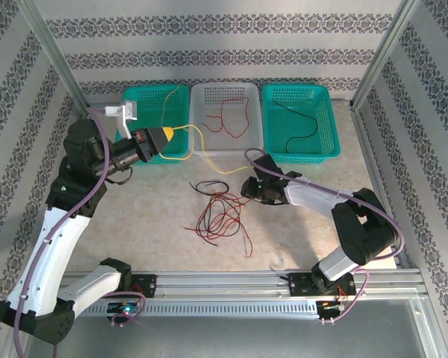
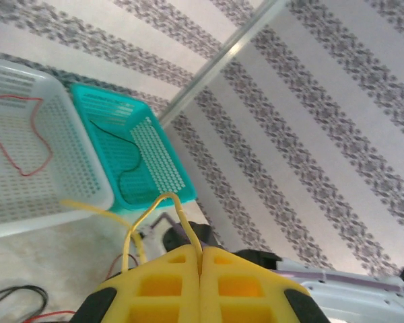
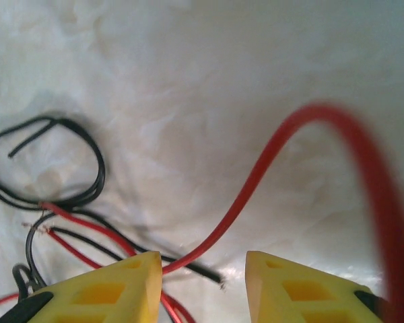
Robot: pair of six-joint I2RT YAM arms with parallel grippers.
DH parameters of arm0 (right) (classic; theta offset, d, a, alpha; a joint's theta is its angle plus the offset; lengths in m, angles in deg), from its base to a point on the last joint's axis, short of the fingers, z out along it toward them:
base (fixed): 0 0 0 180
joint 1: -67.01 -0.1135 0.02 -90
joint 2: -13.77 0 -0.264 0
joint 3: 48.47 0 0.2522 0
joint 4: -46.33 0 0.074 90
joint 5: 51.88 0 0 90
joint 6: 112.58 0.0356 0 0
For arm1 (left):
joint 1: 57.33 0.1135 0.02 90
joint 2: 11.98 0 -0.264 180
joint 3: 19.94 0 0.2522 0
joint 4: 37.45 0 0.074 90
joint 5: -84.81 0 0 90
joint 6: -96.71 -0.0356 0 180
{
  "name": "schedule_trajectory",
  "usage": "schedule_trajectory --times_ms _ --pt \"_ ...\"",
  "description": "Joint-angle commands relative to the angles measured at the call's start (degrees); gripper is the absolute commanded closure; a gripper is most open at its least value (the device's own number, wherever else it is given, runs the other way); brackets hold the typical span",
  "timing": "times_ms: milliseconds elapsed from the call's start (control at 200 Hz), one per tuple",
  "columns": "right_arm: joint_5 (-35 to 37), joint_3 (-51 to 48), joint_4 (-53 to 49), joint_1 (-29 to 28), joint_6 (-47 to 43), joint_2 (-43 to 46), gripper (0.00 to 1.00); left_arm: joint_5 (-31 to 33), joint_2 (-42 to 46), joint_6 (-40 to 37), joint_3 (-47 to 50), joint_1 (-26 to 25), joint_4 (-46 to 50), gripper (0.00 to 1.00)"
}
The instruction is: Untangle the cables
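Your left claw (image 1: 166,139) is shut on the yellow wire (image 2: 165,196) beside the left teal basket (image 1: 153,87). Your right claw (image 3: 203,269) hangs open, empty, over the red-black tangle (image 1: 219,211) on the tabletop (image 1: 149,216). Close there and you may pinch two strands and tighten the knot.

This is a robotics lab cell rather than a lived-in room. Aluminium frame posts (image 1: 58,60) fence in a stone-look table (image 1: 149,216). The walls (image 1: 224,30) are flat panels of striped, patterned paper set inside that frame. A left arm (image 1: 48,246) and a right arm (image 1: 358,224) are bolted to a metal rail (image 1: 231,283) along the table's near edge. Along its far edge a teal basket (image 1: 145,87), a white basket (image 1: 225,84) and a second teal basket (image 1: 295,86) stand in a row. Loose cables (image 1: 220,216) lie at the table's middle.
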Motion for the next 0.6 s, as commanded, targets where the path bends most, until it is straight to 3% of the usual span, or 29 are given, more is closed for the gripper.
schedule_trajectory --times_ms 0,75,145,370,595 --pt "-0.9 0.5 -1.0 0.5 -1.9 2.1 0.54 4.8 1.0 -3.3 -3.5 2.2 4.9 1.0" --pt "-0.2 0.7 -2.4 0.2 -2.8 5.1 0.39 7.8 0.4 -4.1 -4.6 3.2 6.2 1.0" --pt "1.3 1.4 -4.8 -0.1 -3.9 8.1 0.35 10.7 -0.8 -4.4 -5.8 4.5 6.9 1.0" --pt "5.4 4.9 -12.4 -3.0 -6.7 17.5 0.32 21.2 -8.4 -3.8 -9.1 9.9 1.7 1.0" --pt "8.7 4.9 -15.4 -5.7 -7.3 24.0 0.3 22.3 -19.2 -2.3 -8.1 15.4 -14.0 1.0"
